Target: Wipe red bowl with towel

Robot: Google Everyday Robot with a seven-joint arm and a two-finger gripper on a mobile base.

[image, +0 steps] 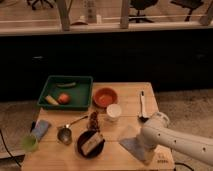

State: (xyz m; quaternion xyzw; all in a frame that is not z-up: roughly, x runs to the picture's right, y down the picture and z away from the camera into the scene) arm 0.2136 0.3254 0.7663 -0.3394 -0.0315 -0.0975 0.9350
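Observation:
The red bowl [105, 97] is a shallow orange-red bowl at the back middle of the wooden table [131, 100], right of the green tray. The towel [129, 145] is a flat grey-blue cloth lying at the front right of the table. My white arm comes in from the right, and its gripper [146, 148] is down over the towel's right part, far from the bowl. The arm hides the fingertips and part of the towel.
A green tray [45, 91] holds a cucumber and fruit at the back left. A white cup [113, 113], a dark round dish [90, 144], a metal cup [64, 134], a folded light blue cloth [40, 129], a green cup [29, 144] and a white utensil [142, 105] stand around.

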